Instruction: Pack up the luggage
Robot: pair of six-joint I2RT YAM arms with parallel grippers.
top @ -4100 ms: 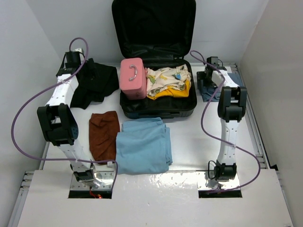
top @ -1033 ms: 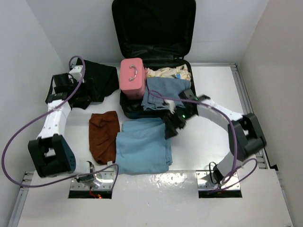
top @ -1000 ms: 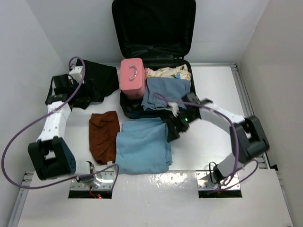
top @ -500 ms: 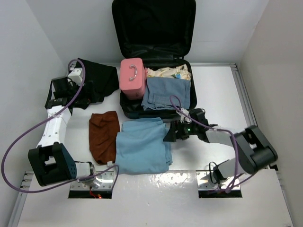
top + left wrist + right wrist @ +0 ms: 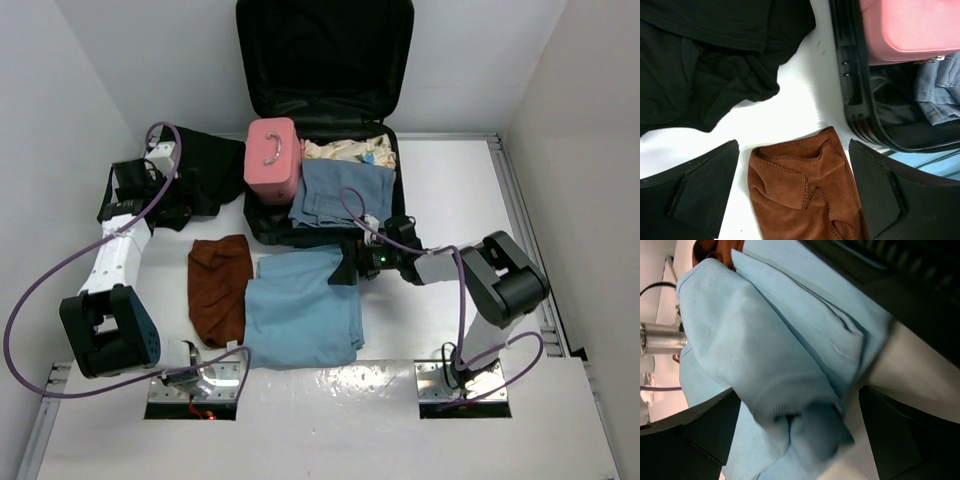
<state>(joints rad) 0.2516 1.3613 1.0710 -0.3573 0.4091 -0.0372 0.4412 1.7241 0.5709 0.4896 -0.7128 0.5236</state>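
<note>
Two grippers are spread wide and hold nothing. The left gripper (image 5: 792,145) hangs over the table between the black clothes (image 5: 700,60) and the brown cloth (image 5: 800,195), and the right gripper (image 5: 800,390) is down low at the light blue cloth (image 5: 300,310), with a folded corner of it between the fingers. The luggage (image 5: 325,60) lies open at the back of the table, its lid up against the wall, just behind the light blue cloth, and inside it are a pink box (image 5: 272,160), blue jeans (image 5: 340,192) and a flowery cloth (image 5: 345,150).
</note>
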